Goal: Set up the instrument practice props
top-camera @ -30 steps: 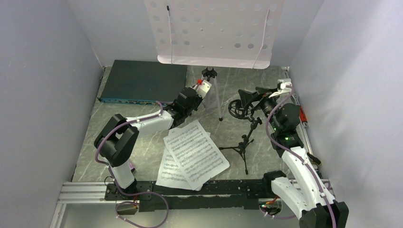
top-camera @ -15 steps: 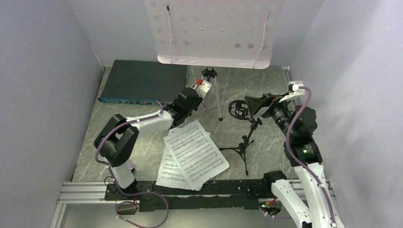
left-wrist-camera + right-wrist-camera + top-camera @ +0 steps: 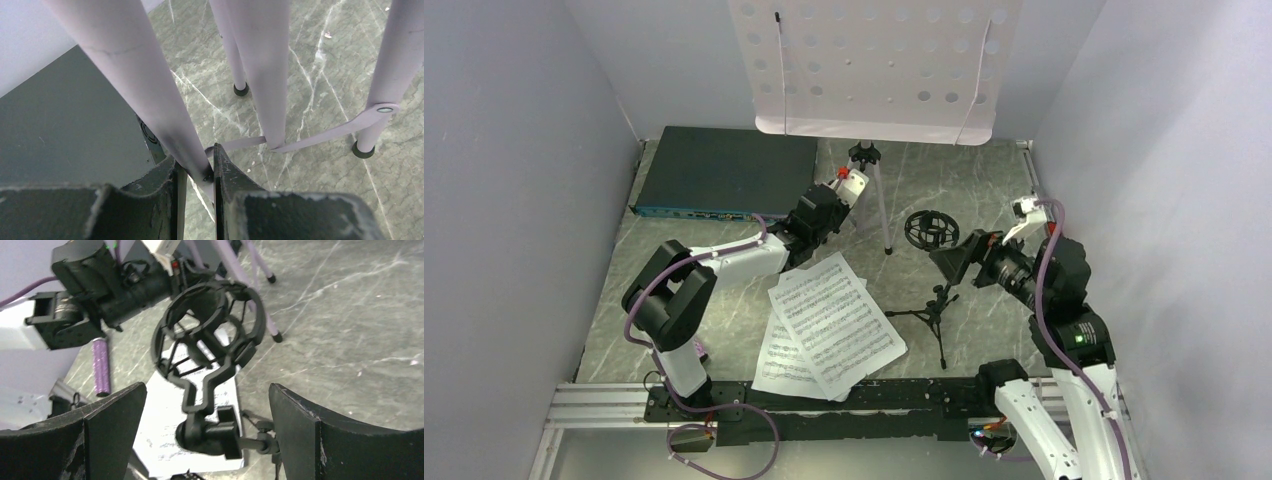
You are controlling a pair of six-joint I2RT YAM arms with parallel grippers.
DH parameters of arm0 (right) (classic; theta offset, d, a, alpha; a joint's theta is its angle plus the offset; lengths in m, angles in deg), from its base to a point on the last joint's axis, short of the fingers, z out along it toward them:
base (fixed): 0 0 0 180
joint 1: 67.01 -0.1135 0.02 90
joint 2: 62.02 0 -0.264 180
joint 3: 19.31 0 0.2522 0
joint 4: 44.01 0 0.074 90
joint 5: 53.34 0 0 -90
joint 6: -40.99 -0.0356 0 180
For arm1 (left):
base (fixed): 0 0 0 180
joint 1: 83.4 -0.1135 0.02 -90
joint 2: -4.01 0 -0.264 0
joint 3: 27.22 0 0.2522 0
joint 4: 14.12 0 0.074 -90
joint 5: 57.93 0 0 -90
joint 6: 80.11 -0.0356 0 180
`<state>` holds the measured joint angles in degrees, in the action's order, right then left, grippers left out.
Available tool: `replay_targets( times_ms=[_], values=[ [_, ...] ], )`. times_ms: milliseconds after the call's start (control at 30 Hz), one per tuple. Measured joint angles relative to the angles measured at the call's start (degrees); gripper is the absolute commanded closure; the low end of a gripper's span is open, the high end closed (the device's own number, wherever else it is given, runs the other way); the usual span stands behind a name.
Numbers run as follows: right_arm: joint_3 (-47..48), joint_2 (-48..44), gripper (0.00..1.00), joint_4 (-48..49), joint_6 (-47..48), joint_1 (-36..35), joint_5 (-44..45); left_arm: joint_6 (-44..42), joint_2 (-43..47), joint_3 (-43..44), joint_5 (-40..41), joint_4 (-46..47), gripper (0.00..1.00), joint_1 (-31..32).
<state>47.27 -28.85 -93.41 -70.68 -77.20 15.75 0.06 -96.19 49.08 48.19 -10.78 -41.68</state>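
The pale lilac music stand (image 3: 874,70) rises at the back on its tripod legs (image 3: 250,60). My left gripper (image 3: 848,190) (image 3: 196,170) is shut on one slanted leg, low down. Two sheet-music pages (image 3: 829,325) lie overlapping on the floor in front. To their right stands the black tripod mic stand (image 3: 936,305), topped by a ring-shaped holder (image 3: 929,228) (image 3: 210,335). My right gripper (image 3: 954,262) (image 3: 206,390) is open just right of the stand's neck, with the clamp knob between its wide-apart jaws, untouched. The purple microphone (image 3: 101,366) lies on the floor by the left arm.
A flat dark box (image 3: 724,170) (image 3: 60,130) with a blue front edge lies at the back left, close to the gripped leg. Grey walls close in on both sides and at the back. A metal rail (image 3: 594,400) runs along the near edge.
My right gripper has pulled back from beside the ring holder toward the near side and now faces the stand's neck, still open. The left gripper and music stand have not moved.
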Motion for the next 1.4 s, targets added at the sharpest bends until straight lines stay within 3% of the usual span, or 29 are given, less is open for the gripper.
replay_targets(
  times_ms=[100,267,433,1000,1133,1400],
  values=[
    [-0.57,-1.42,0.15,-0.85,-0.02,0.00,-2.99,-0.02,0.00,-0.33,0.00,0.61,0.97,0.02],
    [-5.88,-2.16,0.39,0.22,-0.11,0.00,-6.54,-0.02,0.00,-0.42,0.04,0.72,0.97,0.07],
    [-9.99,-2.19,0.48,2.86,-0.24,0.00,-9.49,0.00,0.24,-0.76,0.02,0.94,0.97,0.11],
    [-20.65,-3.96,0.50,26.29,-4.59,-1.64,-18.64,0.00,0.42,-0.96,0.24,0.98,0.97,0.28],
    [-23.06,-3.43,0.50,32.33,-6.14,-6.47,-17.75,0.02,0.42,-0.96,0.28,0.94,0.97,0.33],
    [-23.65,5.05,0.50,41.13,-6.45,-24.17,-10.29,0.07,0.50,-0.96,0.31,0.83,0.97,0.33]
  ],
)
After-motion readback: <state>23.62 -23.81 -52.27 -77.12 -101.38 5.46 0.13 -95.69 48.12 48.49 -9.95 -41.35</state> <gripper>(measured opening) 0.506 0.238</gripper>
